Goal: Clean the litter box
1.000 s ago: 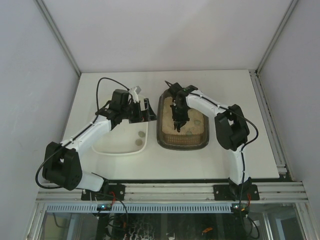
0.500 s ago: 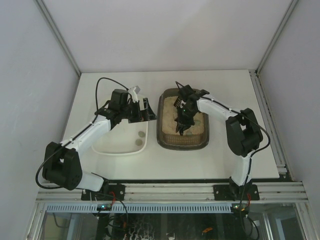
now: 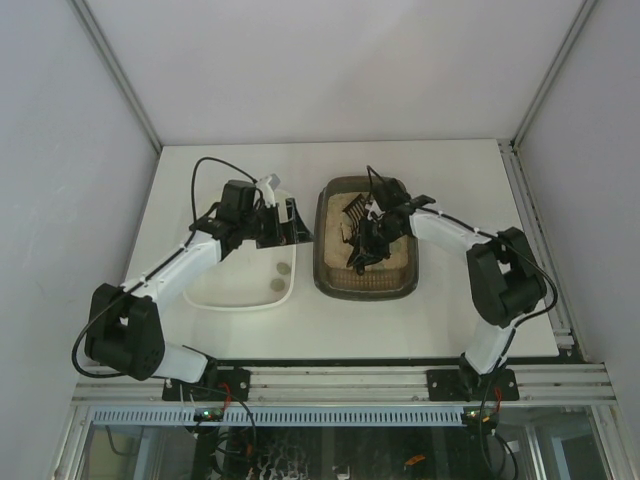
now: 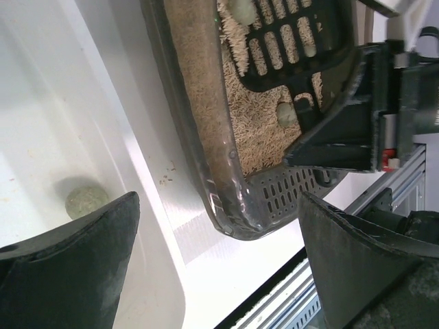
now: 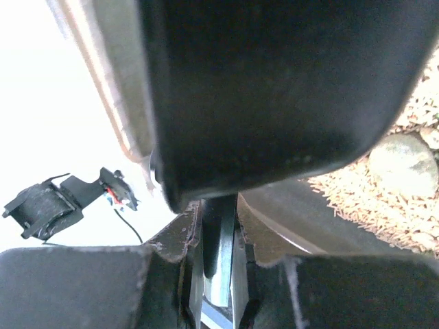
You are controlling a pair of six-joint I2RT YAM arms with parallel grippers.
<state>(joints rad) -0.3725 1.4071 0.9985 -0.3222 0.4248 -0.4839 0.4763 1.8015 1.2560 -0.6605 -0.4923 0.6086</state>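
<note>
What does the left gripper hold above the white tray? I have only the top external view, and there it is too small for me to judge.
Observer: Nothing. In the left wrist view the left gripper is wide open, and there is nothing between its fingers.
Operator: Thank you. I see that the right gripper has the scoop inside the litter box. Is there a clump close to it?
Observer: Yes. The right wrist view shows one grey-green clump lying on the beige litter, just beside that gripper's fingers.
</note>
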